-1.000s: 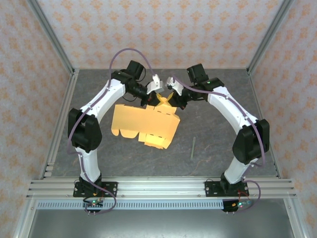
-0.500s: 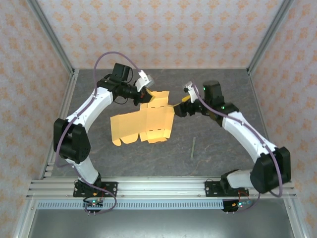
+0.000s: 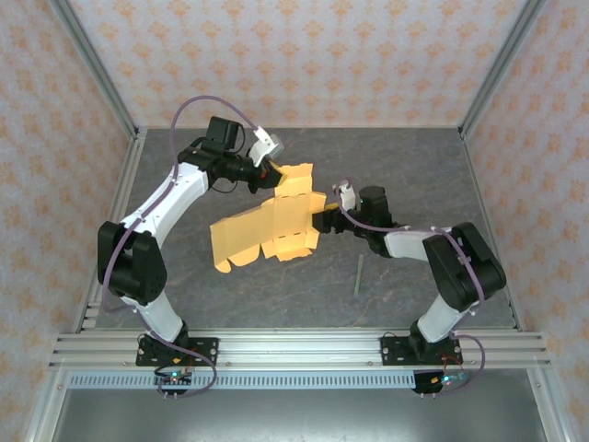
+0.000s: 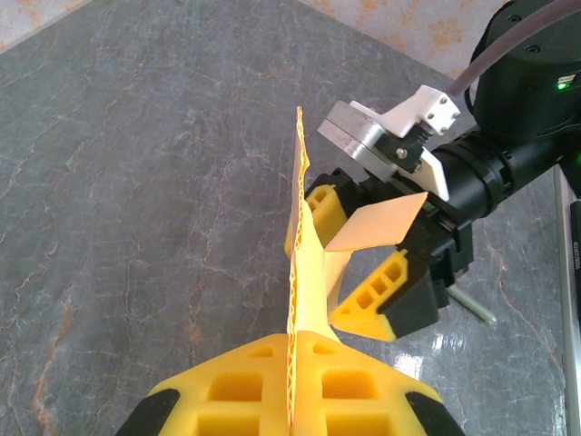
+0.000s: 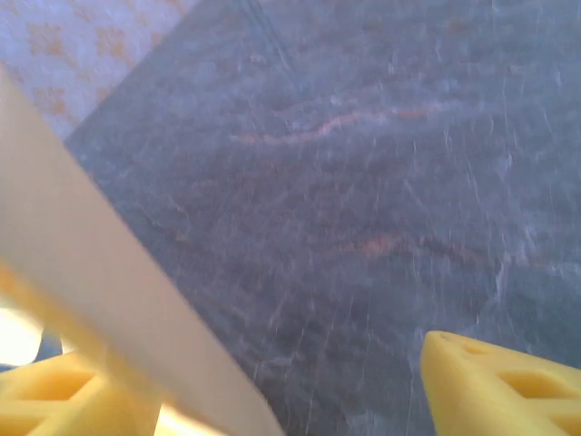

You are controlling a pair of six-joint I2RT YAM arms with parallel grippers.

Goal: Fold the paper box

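**Right arm folded in, jaws spread at the flap**

Since half a second ago my right arm has pulled its elbow in and dropped low. My right gripper [image 3: 323,219] now sits at the right edge of the paper box [image 3: 271,228]. A second ago both my grippers met at the top of the sheet. My left arm has hardly shifted since the half-second mark.

Much is hard to read. From above, my left gripper [image 3: 266,169] covers the top corner it holds, so the pads are hidden. I cannot tell whether the sheet's low left corner touches the table [image 3: 414,166].

From my left wrist the card shows edge-on, so its face is hidden. It runs straight down into the seam between my left fingers [image 4: 236,391], which are clamped tight on it.

From my right wrist everything is blurred. A pale flap [image 5: 100,300] crosses the lower left and is cut off by the frame. I cannot tell whether it touches either pad.

The stick [image 3: 359,273] lies on the table, well apart from the box. In the left wrist view part of it is hidden behind my right gripper.

By count there is one sheet of card, tilted and hanging from my left grip, one stick and two arms. My right jaws stand apart, two yellow fingers with one flap between them, not closed on it.
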